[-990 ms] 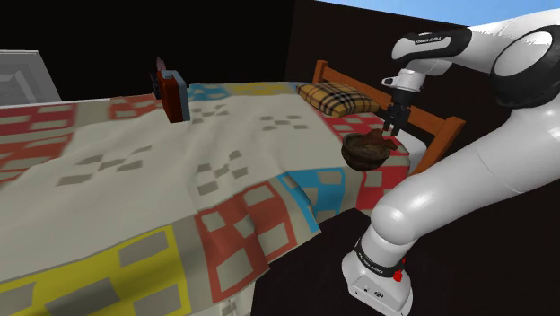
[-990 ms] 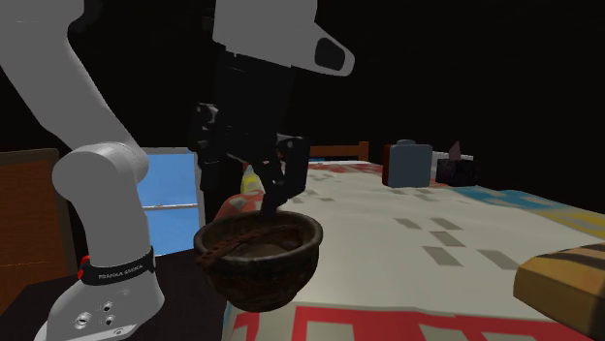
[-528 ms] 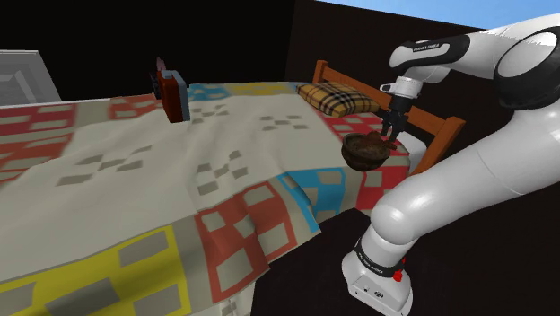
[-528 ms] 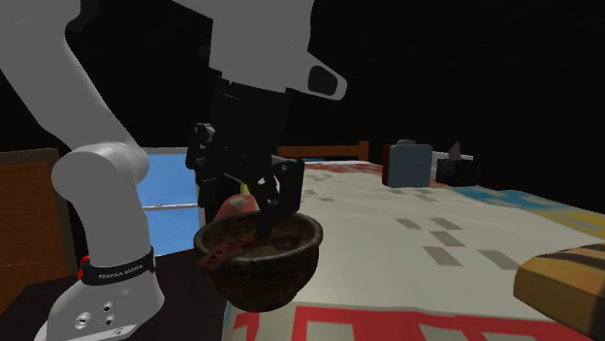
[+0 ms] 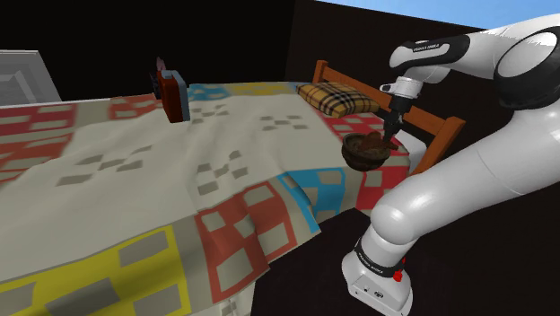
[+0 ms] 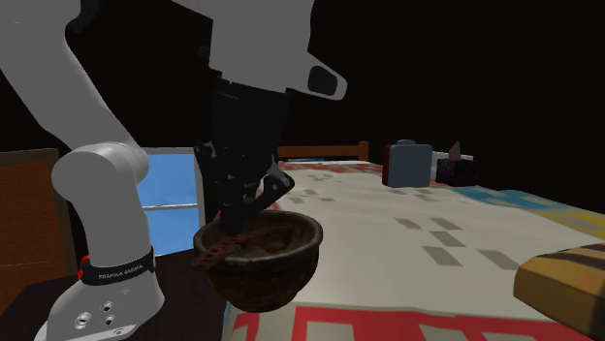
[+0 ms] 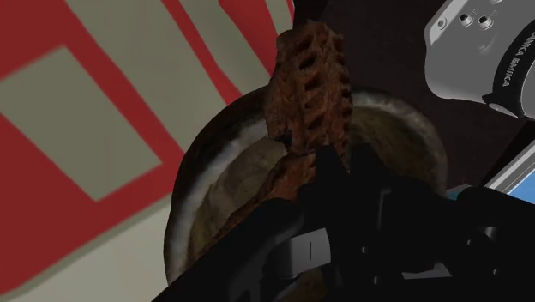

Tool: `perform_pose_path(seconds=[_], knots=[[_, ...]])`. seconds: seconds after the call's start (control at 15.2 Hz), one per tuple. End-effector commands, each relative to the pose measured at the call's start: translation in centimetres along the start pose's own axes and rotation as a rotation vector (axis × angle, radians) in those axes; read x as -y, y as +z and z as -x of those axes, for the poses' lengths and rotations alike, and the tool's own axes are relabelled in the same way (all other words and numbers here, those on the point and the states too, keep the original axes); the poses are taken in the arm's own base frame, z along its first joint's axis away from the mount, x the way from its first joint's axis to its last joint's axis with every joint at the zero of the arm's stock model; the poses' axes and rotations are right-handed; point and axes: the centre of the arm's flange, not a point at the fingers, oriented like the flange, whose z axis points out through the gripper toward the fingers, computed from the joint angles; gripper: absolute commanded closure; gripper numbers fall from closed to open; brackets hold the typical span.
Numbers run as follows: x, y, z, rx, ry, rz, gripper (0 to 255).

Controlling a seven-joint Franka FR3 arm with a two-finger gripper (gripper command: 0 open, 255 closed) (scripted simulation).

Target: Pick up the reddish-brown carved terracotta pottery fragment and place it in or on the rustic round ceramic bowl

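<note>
Surface: patchwork quilted bed (image 5: 135,171); bowl sits at its corner, near the plaid pillow (image 5: 339,95).
Fragment: reddish-brown carved terracotta pottery fragment (image 7: 310,77) lies in the dark brown round rustic bowl (image 6: 291,263), one end past the rim.
Axis: long axis runs away from my black gripper (image 7: 347,176) across the bowl, carved face up.
Grip: can't tell whether I'm clamped or released.
Risk: my guess is that lifting off could drag the overhanging fragment out, or shove the bowl off the bed edge.
</note>
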Motion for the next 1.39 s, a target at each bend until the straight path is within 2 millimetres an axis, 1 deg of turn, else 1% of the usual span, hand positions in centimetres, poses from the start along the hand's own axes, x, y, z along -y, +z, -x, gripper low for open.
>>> perform_pose_path(seconds=[0.0, 0.33, 0.4, 0.53, 0.59, 0.99, 1.06, 1.32], knots=[[0.0, 0.0, 0.0, 0.0, 0.0, -0.001, 255], [0.0, 0.0, 0.0, 0.0, 0.0, -0.001, 255], [0.0, 0.0, 0.0, 0.0, 0.0, -0.001, 0], [3.6, -1.0, 1.9, 0.021, -0.011, 0.24, 0], [4.4, -1.1, 2.3, 0.025, -0.014, 0.289, 0], [3.5, 2.0, 2.4, 0.025, -0.014, 0.289, 0], [3.2, 2.8, 2.4, 0.025, -0.014, 0.289, 0], [3.2, 2.8, 2.4, 0.025, -0.014, 0.289, 0]])
